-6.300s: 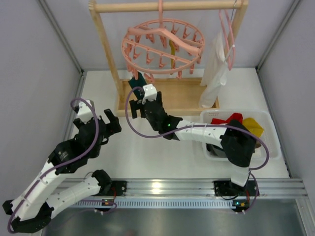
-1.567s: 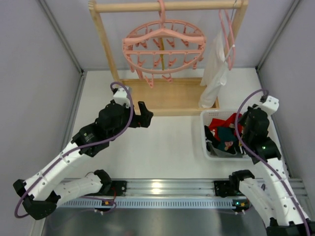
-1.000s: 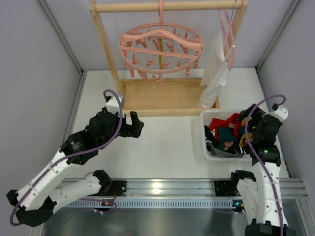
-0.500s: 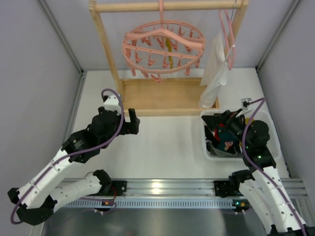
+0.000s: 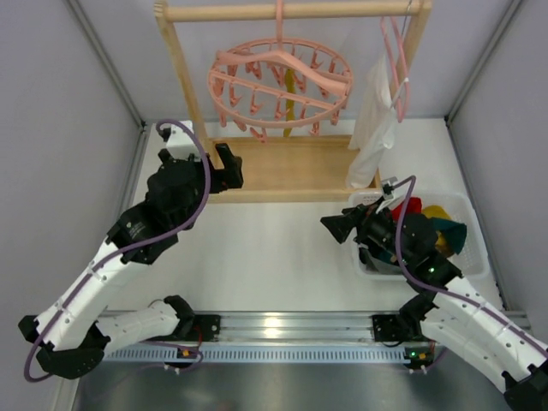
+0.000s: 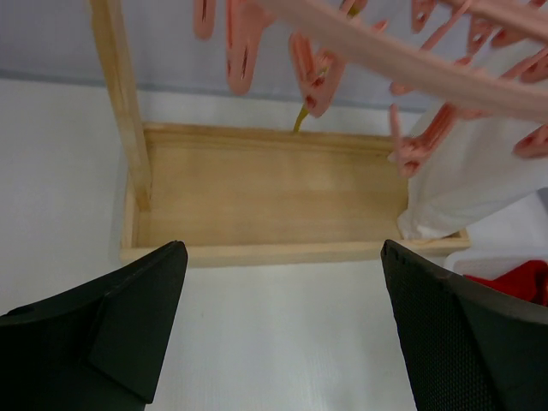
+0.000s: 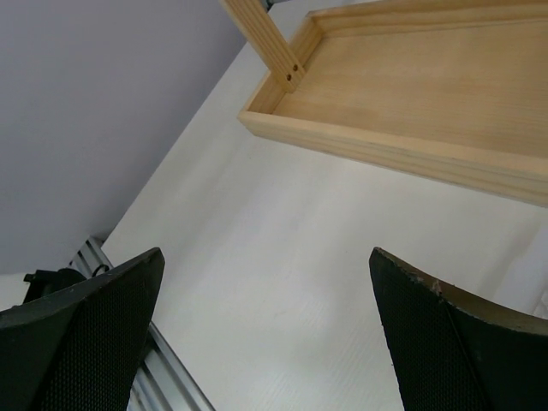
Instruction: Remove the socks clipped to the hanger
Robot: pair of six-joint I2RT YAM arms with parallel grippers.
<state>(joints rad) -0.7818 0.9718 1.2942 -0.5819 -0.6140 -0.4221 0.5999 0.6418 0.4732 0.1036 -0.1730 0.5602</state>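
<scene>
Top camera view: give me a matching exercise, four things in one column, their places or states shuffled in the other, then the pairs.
1 round hanger
2 white cloth
3 red sock
4 left gripper

A open, beside the wooden rack
B lying in the white basket
C hung from the middle of the rack's top bar
D hung at the right end of that bar

Pairs: 1-C, 2-D, 3-B, 4-A

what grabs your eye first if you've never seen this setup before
The round pink hoop hanger hanging from the wooden rack at the top centre stands out first, its pegs nearly bare with one mustard-yellow sock dangling inside. Next comes the white bin at the right, holding red, yellow and teal socks.
</scene>
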